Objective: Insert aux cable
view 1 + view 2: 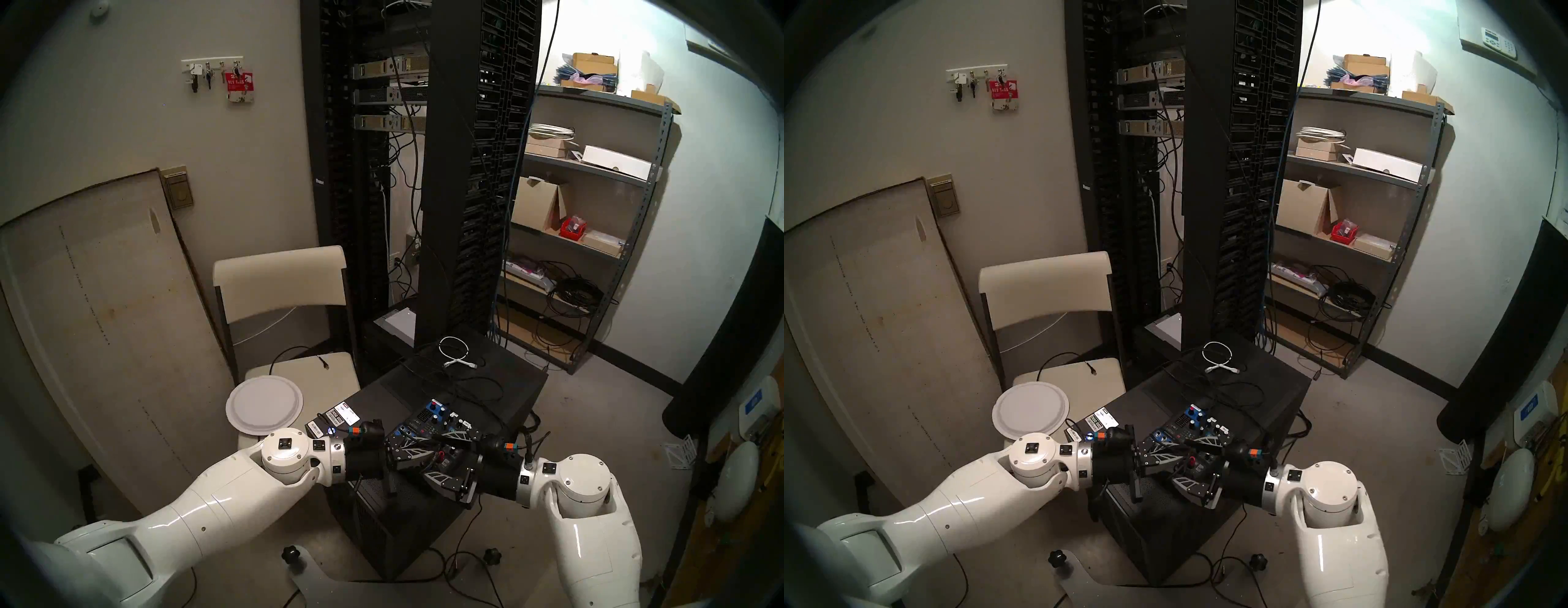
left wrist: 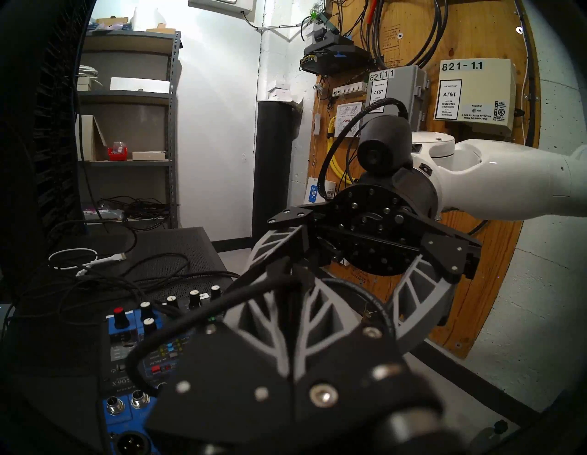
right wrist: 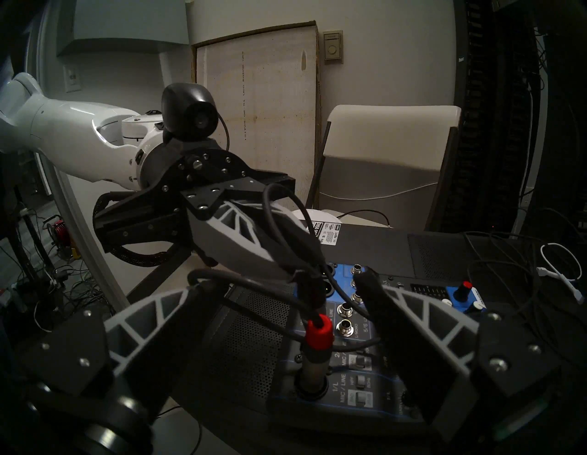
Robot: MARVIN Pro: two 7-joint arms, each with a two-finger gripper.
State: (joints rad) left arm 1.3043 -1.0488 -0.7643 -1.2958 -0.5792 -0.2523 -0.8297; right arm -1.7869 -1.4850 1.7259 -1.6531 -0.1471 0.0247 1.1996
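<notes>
head views: both grippers meet over the mixer (image 1: 428, 420) on the black cabinet (image 1: 488, 382). left wrist: left gripper (image 2: 287, 270) jaws pinched on the aux cable (image 2: 190, 321). right wrist: right gripper (image 3: 286, 305) jaws wide around the red-collared plug (image 3: 319, 327); probably best to line the plug up square to a free socket (image 3: 344, 327).

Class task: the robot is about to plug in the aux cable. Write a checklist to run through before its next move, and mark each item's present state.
1. Grip: left gripper shut on the thin black aux cable: ok.
2. Spare hand: right gripper open: ok.
3. Target: empty round metal socket on the blue-and-black audio mixer: ok.
4. Neighbour: red-collared plug seated apart from that socket: ok.
5. Aim: aux plug tip lined up with a socket: cannot tell, hidden under the fingers.
</notes>
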